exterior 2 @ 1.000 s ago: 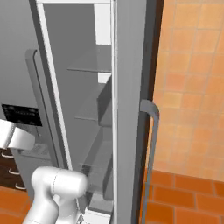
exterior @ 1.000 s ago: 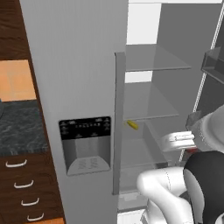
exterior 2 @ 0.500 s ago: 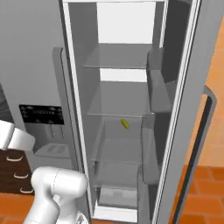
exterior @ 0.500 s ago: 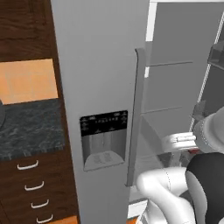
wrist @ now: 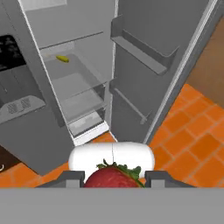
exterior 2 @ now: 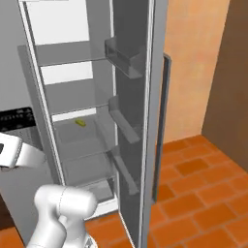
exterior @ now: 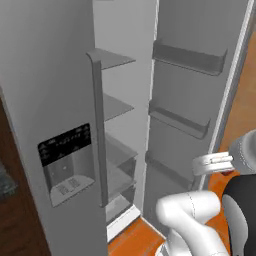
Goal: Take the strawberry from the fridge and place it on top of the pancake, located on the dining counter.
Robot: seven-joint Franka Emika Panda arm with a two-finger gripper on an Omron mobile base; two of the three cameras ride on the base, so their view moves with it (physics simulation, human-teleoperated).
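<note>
In the hand view the dark-red strawberry (wrist: 113, 179), with its green leaves, sits between my two finger tips, and my gripper (wrist: 113, 176) is shut on it. The light-grey fridge (wrist: 39, 109) stands ahead of the hand with its right door (wrist: 166, 39) swung open and its glass shelves (wrist: 78, 83) showing. My white hand (exterior: 212, 163) hangs low in front of the open door in the left base view. In the right base view my hand (exterior 2: 17, 154) is at the left edge. The pancake and the dining counter are out of view.
A small yellow item (exterior 2: 80, 123) lies on a middle fridge shelf (wrist: 62, 58). The black dispenser panel (exterior: 65, 147) is on the shut left door. The open door (exterior 2: 145, 121) juts out over orange floor tiles (exterior 2: 203, 193). A dark wood cabinet (exterior 2: 232, 72) stands at the left.
The whole picture has swung in both base views, so the cameras have moved and now face the fridge's open side at a different angle. My arm keeps its pose.
</note>
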